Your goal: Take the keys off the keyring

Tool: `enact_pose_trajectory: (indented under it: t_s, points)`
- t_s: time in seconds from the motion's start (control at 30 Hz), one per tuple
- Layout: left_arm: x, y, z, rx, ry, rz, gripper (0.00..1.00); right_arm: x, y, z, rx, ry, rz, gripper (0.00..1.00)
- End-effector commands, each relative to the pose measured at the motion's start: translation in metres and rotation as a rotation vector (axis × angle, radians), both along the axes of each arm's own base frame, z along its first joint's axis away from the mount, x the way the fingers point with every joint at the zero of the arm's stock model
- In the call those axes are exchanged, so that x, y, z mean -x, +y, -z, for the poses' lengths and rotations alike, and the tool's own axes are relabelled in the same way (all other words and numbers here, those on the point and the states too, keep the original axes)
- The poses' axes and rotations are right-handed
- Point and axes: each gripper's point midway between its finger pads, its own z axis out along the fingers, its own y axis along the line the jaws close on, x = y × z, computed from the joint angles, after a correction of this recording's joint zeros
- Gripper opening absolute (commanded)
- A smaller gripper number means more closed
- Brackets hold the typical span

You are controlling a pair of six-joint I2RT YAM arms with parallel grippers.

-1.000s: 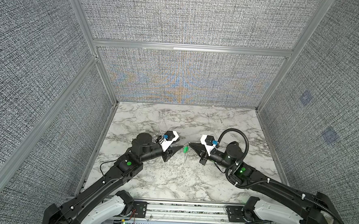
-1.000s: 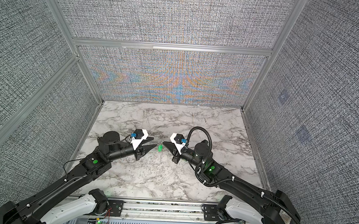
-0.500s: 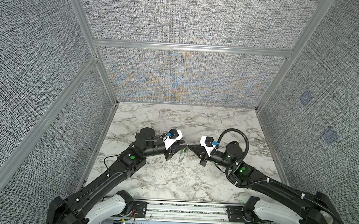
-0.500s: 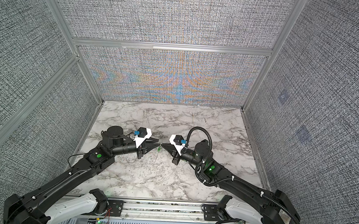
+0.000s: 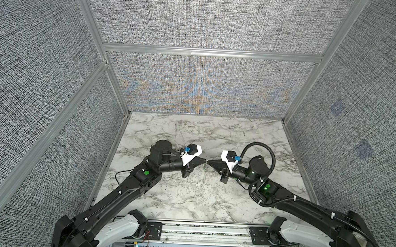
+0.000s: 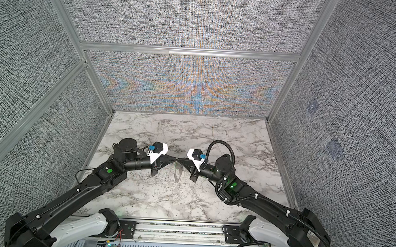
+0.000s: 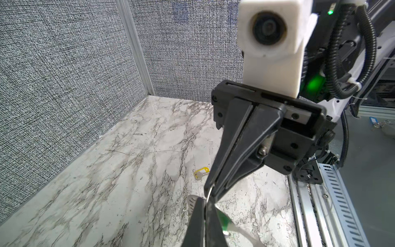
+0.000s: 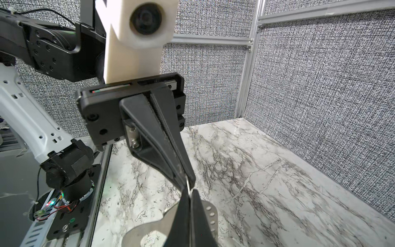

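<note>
Both arms are nose to nose over the middle of the marble table [image 5: 188,198], tips held up off the surface. The left gripper [image 5: 203,162] and right gripper [image 5: 209,162] meet tip to tip in both top views, jaws on each pressed tight together. In the wrist views a thin wire ring [image 8: 187,185] runs out of one pair of tips straight into the other, so both look clamped on that wire. Can't tell how deep it sits in either. The keyring [image 8: 210,212] hangs under the tips: a flat metal loop that reads silver-grey here, with a row of small dots along one side. Its notched edge shows in the right wrist view. In both top views it dangles just below the meeting point, and the marble shows through the loop. How it links to the wire is hidden behind the fingers. Only a patch of the green-tagged key [image 7: 224,220] shows: its green tag, tucked just behind the left gripper's fingers, up in the air with the loop. I can't make out its blade clearly. The yellow-tagged key [image 7: 201,172] lies flat on the table by itself, off the keyring and well apart from it. From the left wrist it sits beyond the right gripper's fingers. I can't pick it out in the top views.
</note>
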Motion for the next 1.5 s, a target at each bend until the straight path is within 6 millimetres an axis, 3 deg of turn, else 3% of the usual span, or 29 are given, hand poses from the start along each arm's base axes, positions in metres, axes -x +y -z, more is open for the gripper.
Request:
enact_pose_trajectory:
  t_s: [0.0,0.1,0.23,0.4,0.53,0.93,1.23,1.4,1.43,1.47]
  points:
    - [-0.003,0.002,-0.003,-0.042,-0.025,-0.009,0.0,-0.008,-0.007,-0.003,0.028,-0.028,0.073,0.19]
    - [-0.01,0.006,0.003,-0.136,-0.028,-0.03,0.0,-0.02,-0.017,0.006,0.13,-0.023,0.158,0.28]
    - [-0.014,0.01,0.014,-0.274,-0.018,-0.031,0.0,-0.023,-0.021,0.009,0.213,-0.036,0.185,0.28]
    - [-0.015,0.011,0.015,-0.369,-0.023,-0.008,0.0,-0.021,-0.016,0.005,0.194,-0.038,0.156,0.27]
    - [-0.015,0.009,0.012,-0.388,-0.032,0.007,0.0,-0.017,-0.007,0.004,0.166,-0.015,0.109,0.22]
    - [-0.011,0.004,0.012,-0.386,-0.039,0.041,0.0,-0.018,0.006,0.007,0.12,0.025,0.061,0.19]
    - [-0.006,0.002,0.013,-0.378,-0.045,0.066,0.0,-0.014,0.008,0.005,0.105,0.019,0.036,0.0]
    - [-0.007,0.002,0.011,-0.36,-0.058,0.058,0.0,-0.009,0.01,0.007,0.104,0.027,0.007,0.0]
    - [-0.009,0.002,0.01,-0.353,-0.061,0.047,0.04,-0.009,0.01,0.006,0.101,0.028,0.006,0.0]
    - [-0.012,0.003,0.007,-0.346,-0.066,0.026,0.15,-0.009,0.01,0.005,0.098,0.025,0.005,0.0]
